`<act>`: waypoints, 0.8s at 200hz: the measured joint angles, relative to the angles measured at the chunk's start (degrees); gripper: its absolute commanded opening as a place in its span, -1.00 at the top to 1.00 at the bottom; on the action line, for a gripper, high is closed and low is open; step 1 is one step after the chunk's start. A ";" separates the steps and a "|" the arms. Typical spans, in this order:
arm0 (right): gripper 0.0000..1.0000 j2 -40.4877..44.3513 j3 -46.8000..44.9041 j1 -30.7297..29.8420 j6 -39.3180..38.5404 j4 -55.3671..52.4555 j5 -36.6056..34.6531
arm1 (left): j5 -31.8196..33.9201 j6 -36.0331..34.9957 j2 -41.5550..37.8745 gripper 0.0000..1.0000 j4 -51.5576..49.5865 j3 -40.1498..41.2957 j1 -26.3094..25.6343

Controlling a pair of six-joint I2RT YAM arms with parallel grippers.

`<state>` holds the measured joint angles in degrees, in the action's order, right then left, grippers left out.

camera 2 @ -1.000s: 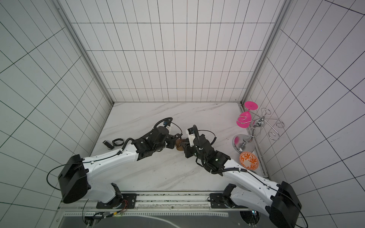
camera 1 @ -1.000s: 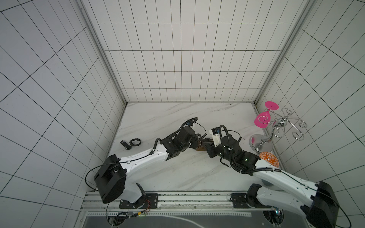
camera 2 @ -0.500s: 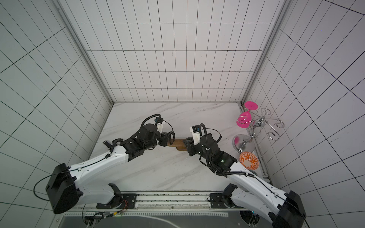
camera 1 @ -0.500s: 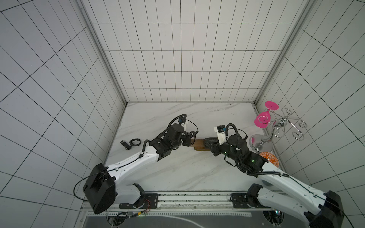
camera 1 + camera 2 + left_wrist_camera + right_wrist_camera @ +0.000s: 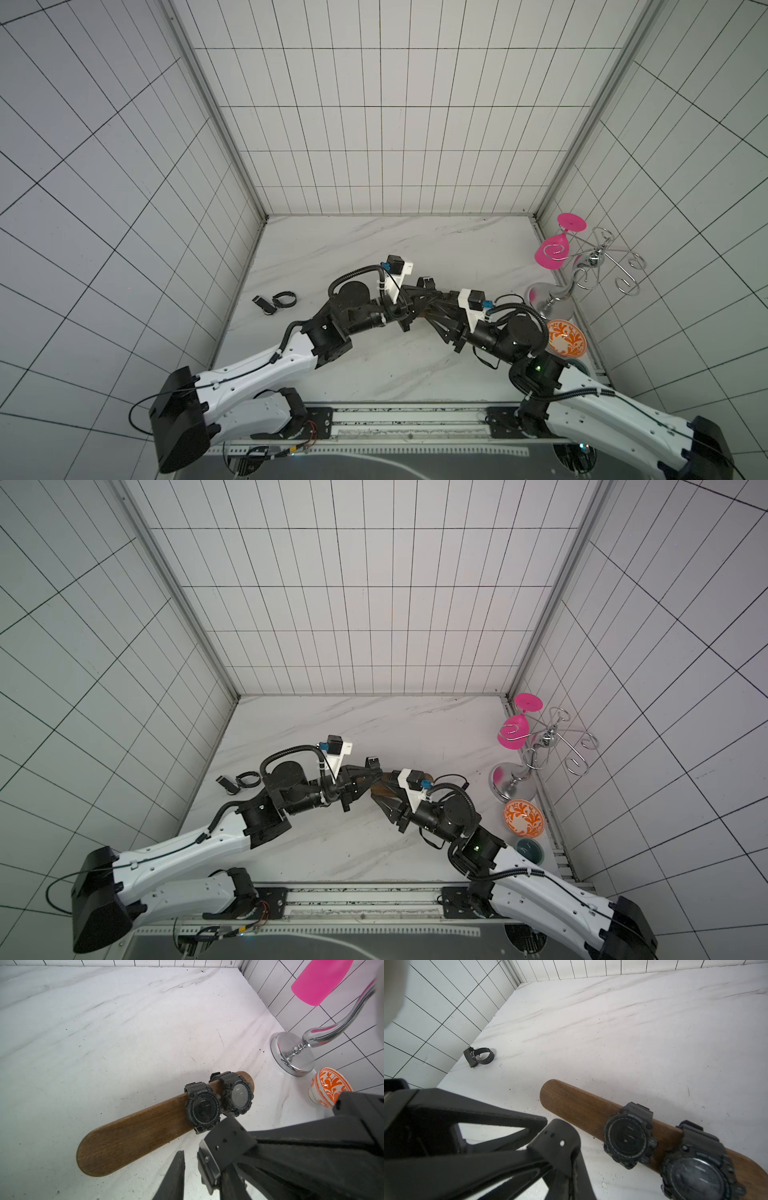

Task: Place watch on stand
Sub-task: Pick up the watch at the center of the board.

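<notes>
held item: black sport watch with a perforated rubber strap and steel buckle [image 5: 226, 1140], the held watch. It is up between the two grippers, mid-frame in both top views, beside the bar and not on it yet.
right gripper [image 5: 548, 1136]: clamped together on the held watch's strap, which folds over the tips.
left gripper [image 5: 193, 1164]: jaws a little apart with the buckle end between them. A strip of worktop shows between one finger and the buckle, so no pinch seen.
stand: long brown wooden bar with rounded ends [image 5: 133, 1136], centre of the frame. Two matching black sport watches [image 5: 202, 1108] are wrapped round the end nearer the chrome wire glass rack [image 5: 295, 1057].
handling: likely light. The strap looks soft, floppy and grippy; the case should be rigid and bulky. Best taken by the strap on each side of the case, loop spread wide, then slid over the bare rounded end. The bar could shift if the strap drags.
hidden: the held watch's case and dial are unseen in every view; buckled or not — cannot tell. The stand's base is not visible, and the arms cover most of the stand in the top views.
unclear: small black looped strap or watch [image 5: 282, 300] on the white marble worktop [image 5: 374, 249], middle left near the wall — too small to read.
</notes>
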<state>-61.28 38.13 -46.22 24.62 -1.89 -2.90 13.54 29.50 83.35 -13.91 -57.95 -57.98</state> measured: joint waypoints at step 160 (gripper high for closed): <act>0.26 8.20 0.00 3.26 -6.45 0.04 5.05 | -14.12 -4.04 -8.98 1.00 1.68 5.01 15.04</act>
<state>-53.08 38.13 -42.96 18.17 -1.85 2.15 -0.58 25.45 74.37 -12.23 -52.95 -42.94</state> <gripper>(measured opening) 0.367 0.054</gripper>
